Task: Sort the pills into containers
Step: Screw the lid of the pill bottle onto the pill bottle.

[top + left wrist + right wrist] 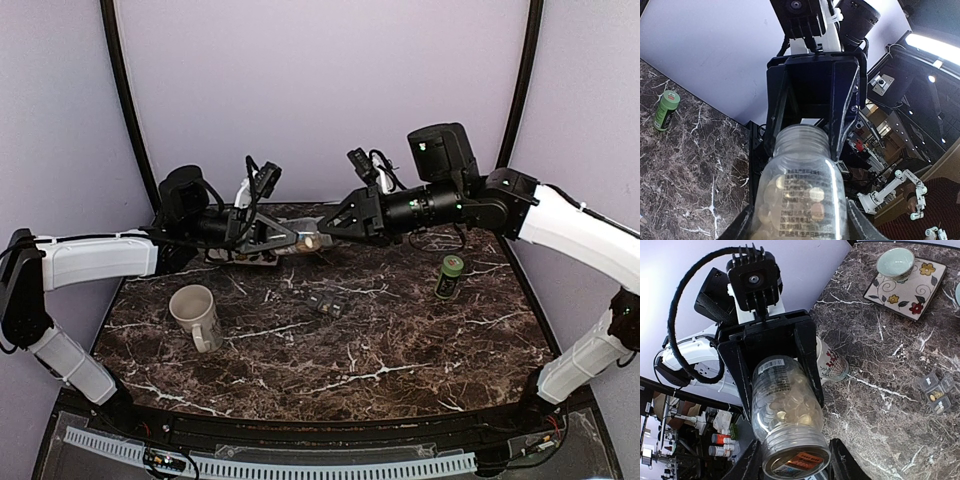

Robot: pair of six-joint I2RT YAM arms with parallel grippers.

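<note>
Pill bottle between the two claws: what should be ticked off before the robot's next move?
1. Left claw clamps the pill bottle by its body: ok.
2. Right claw closed on the bottle's neck end: ok, judging by both wrist views.
3. Cap off: cannot tell.
4. Pills inside the bottle: ok, plenty visible.
5. Small pill containers in plain sight: ok.
6. Bottle held over those containers: not ok, they lie off to one side.
</note>
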